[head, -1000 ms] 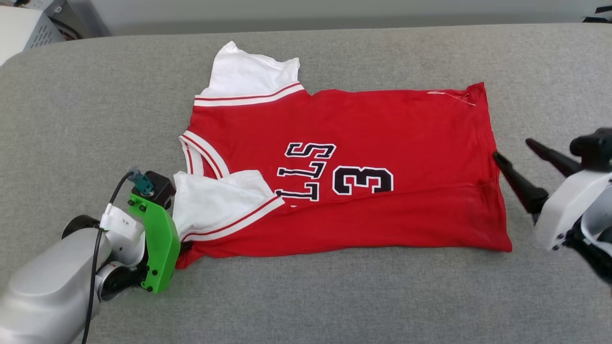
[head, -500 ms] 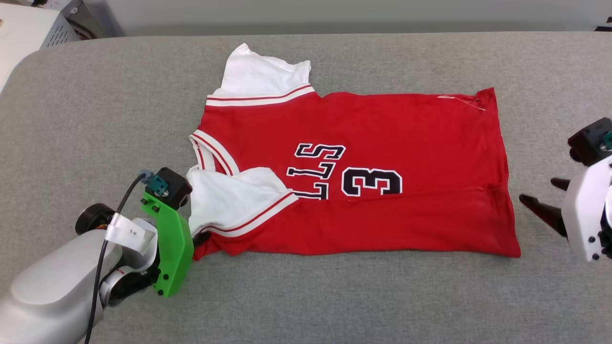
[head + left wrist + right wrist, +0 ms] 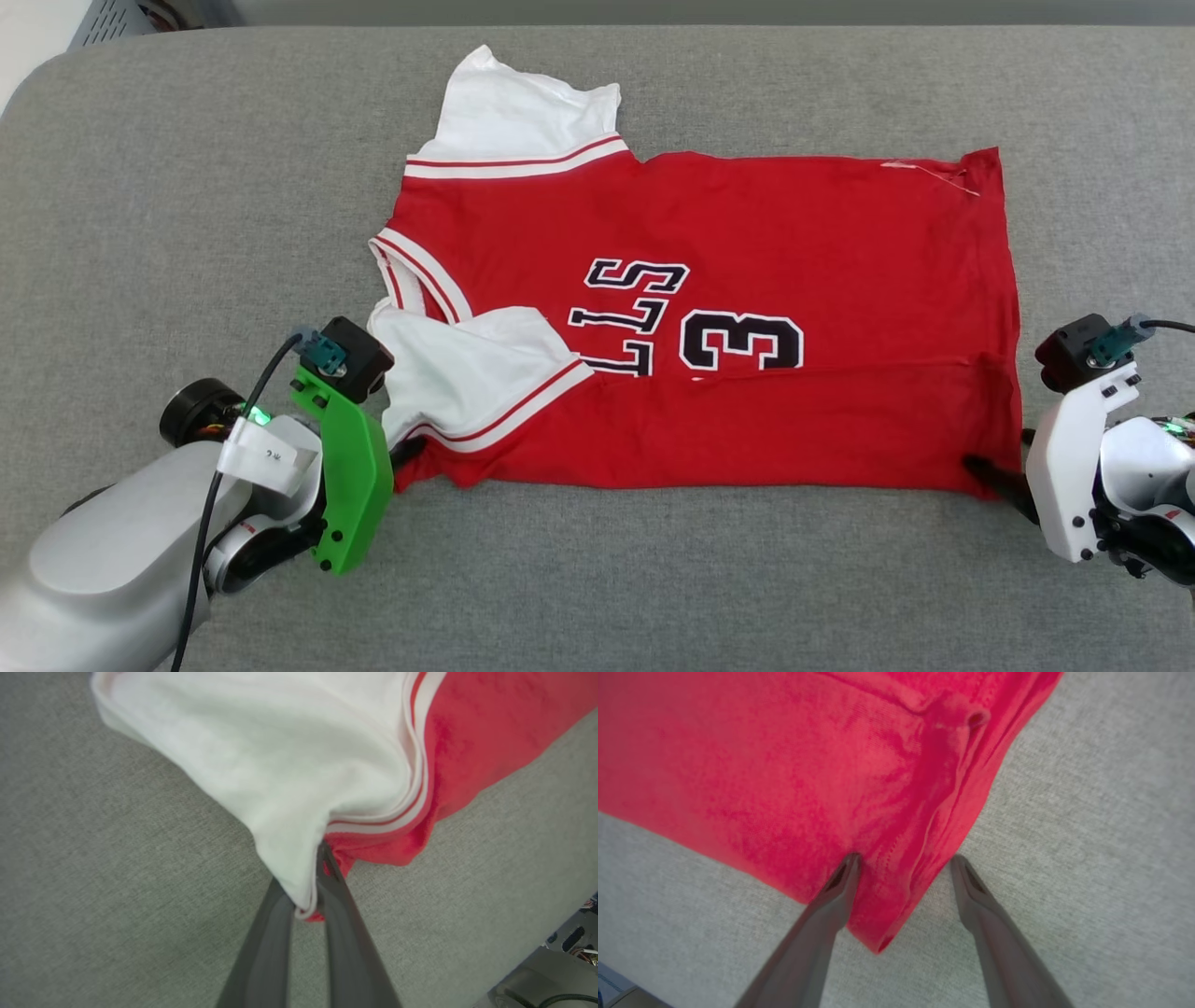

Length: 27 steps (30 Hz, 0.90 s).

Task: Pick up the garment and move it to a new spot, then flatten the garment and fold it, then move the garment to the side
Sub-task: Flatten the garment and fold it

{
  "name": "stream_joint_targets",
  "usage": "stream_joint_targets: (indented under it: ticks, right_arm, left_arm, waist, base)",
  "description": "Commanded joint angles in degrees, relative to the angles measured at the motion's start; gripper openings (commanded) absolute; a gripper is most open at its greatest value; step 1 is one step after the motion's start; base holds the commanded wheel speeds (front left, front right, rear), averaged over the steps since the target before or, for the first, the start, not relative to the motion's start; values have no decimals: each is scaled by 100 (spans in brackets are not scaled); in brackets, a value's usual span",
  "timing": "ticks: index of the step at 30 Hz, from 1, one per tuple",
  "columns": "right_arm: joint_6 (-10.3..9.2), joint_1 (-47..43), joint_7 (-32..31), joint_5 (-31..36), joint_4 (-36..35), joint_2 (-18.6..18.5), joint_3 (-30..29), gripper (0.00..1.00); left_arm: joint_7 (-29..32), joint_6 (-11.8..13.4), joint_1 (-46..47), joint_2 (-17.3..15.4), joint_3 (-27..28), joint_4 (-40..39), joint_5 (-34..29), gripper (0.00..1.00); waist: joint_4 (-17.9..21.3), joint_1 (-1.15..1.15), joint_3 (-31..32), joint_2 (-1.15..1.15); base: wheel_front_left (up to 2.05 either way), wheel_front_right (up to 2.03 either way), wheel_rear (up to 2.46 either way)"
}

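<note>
The garment, a red jersey with white sleeves and black lettering, lies spread on the grey surface with its collar to the left and its hem to the right. The near sleeve is folded over the chest. My left gripper is at the near left corner. In the left wrist view it is shut on the edge of the white sleeve and red cloth. My right gripper is at the near right hem corner. In the right wrist view it stands open astride that red corner.
The grey padded surface stretches wide on every side of the garment, with a rounded corner at the far left. A pale vented box stands beyond that corner. My left forearm lies over the near left.
The camera has shifted. My right gripper has come down from beside the middle of the hem to the near right corner. My left gripper has kept its hold.
</note>
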State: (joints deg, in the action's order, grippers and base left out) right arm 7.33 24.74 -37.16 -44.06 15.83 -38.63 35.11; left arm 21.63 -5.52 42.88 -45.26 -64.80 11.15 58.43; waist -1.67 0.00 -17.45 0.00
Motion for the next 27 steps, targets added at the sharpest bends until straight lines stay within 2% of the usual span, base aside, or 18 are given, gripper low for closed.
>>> stream_joint_targets:
  ticks: [1,2,7,13,20,27]
  right_arm:
    - [16,-253,33,-94,220,282,297,19]
    - [16,-216,133,-105,231,275,337,0]
    - [16,-54,716,-95,112,139,346,0]
    - [16,-185,1077,-181,-373,-145,103,0]
    - [16,-708,1064,-215,-975,-455,-368,0]
    - [16,-1433,870,-174,-1494,-590,-953,0]
  left_arm:
    - [-60,36,41,-35,-11,10,-65,0]
    - [-74,37,15,-45,-15,23,-56,0]
    - [-155,34,-136,-82,-35,82,12,0]
    - [-234,61,-283,-237,-28,-54,70,0]
    - [-222,210,-538,-559,-54,-519,152,0]
    - [-260,493,-898,-898,-87,-1184,263,0]
  waist:
    - [16,0,12,0]
    - [34,0,35,0]
    - [83,0,264,0]
    - [107,0,585,0]
    - [131,0,842,0]
    - [145,0,980,0]
  base:
    - [0,0,0]
    - [0,0,0]
    - [0,0,0]
    - [0,0,0]
    - [0,0,0]
    - [0,0,0]
